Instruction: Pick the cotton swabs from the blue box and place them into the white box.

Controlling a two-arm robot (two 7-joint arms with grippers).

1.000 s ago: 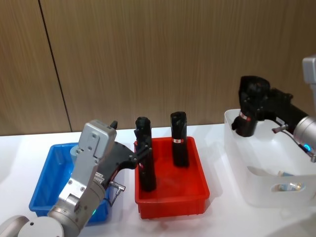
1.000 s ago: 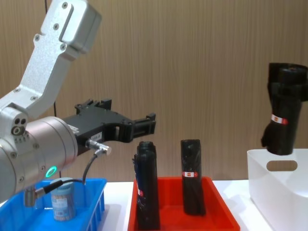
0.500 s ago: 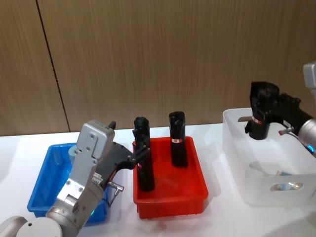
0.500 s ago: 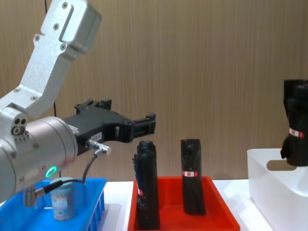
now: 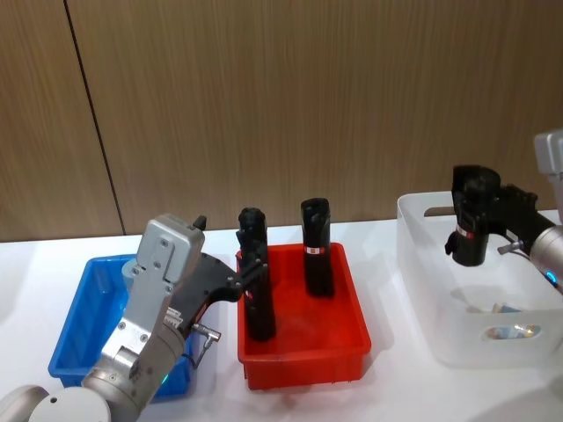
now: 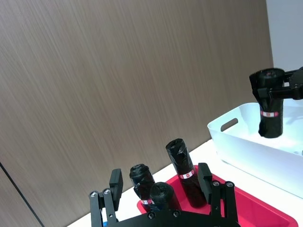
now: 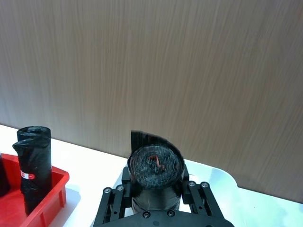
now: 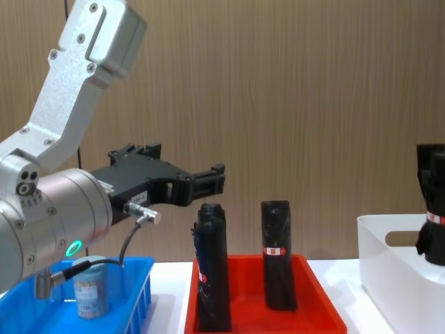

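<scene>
Wood-panel wall behind. Right gripper [image 5: 472,230] pinching black roll [image 5: 473,215] over white box [image 5: 457,330]; left gripper [image 8: 207,179] spread, idling over red tray. Risk: wrong item entering white box; cotton swabs [image 8: 91,287] waiting.

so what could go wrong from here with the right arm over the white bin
1. The right gripper is shut on a black roll above the white box, not a cotton swab jar, so the wrong item may end up in it.
2. Jars already lie in the box; a dropped roll could land on them.
3. A cotton swab jar sits in the blue box while the left gripper hangs open above the red tray.
</scene>
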